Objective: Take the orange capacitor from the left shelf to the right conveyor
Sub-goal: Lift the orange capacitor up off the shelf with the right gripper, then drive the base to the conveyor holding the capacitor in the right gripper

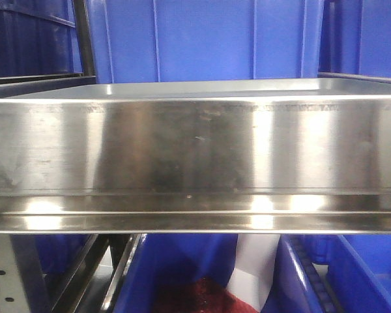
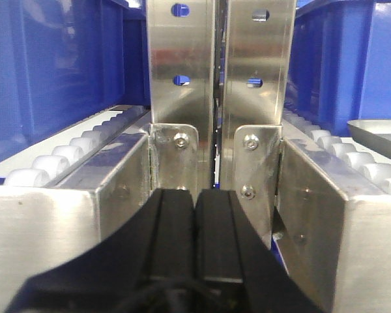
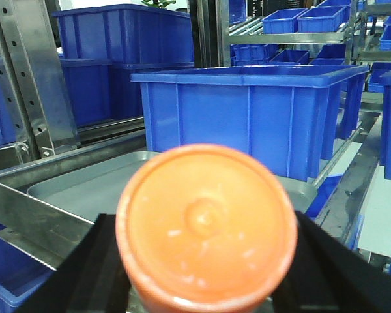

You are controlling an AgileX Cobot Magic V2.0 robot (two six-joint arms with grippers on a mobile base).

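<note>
In the right wrist view my right gripper (image 3: 205,261) is shut on the orange capacitor (image 3: 205,225). Its round flat end fills the lower middle of the view, with a black finger on each side. Behind it lies a grey metal tray (image 3: 91,189). The stainless-steel left shelf (image 1: 195,153) fills the front view with its tall reflective lip; no arm shows there. In the left wrist view my left gripper (image 2: 195,215) is shut and empty, its black fingers (image 2: 176,228) pressed together in front of a steel rack post (image 2: 182,85). The right conveyor is out of view.
Blue plastic bins (image 3: 254,117) stand behind the tray and further back on racks. A perforated steel upright (image 3: 32,78) stands at the left. White roller tracks (image 2: 58,156) run on both sides of the post. More blue bins (image 1: 182,274) sit below the shelf.
</note>
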